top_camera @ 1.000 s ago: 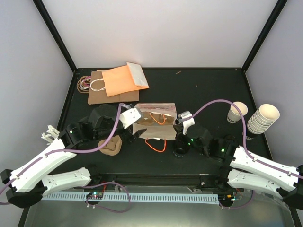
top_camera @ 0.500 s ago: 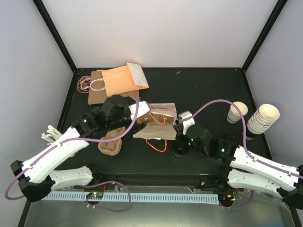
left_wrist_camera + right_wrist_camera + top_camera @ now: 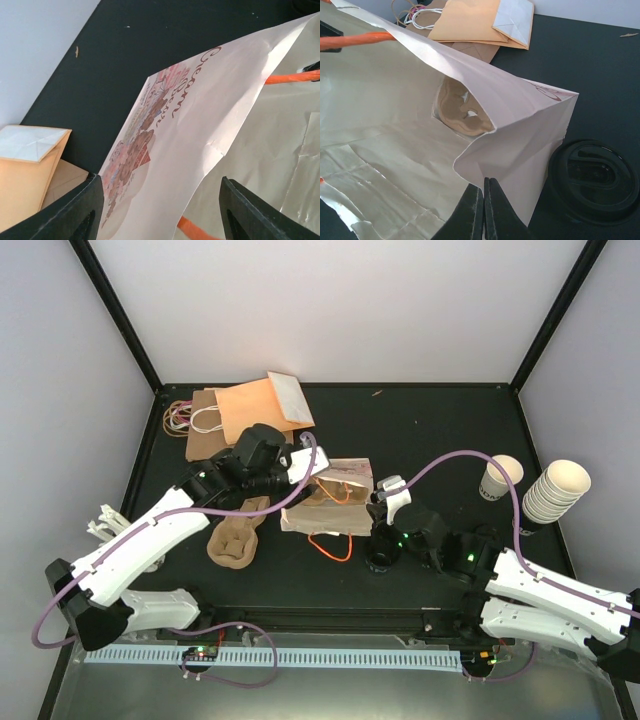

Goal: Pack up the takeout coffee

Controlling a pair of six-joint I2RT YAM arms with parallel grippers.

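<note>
**A:** From above, where's the takeout coffee point(image 3: 498, 478)?

**B:** It's upright at the far right of the bench point(image 3: 430, 430), just beside the stack of cups point(image 3: 556, 490) and well apart from the bag point(image 3: 325, 505). Your right tool point(image 3: 378, 502) is nearer; the cup lies off to its right.

**A:** Left wrist?

**B:** Your left tool point(image 3: 303, 462) stands apart, astride the bag's upper wall, pinching nothing. No cup here.

**A:** Right wrist?

**B:** It's clamped tight on the bag's corner, holding the mouth open. The cup is out of view.
</note>
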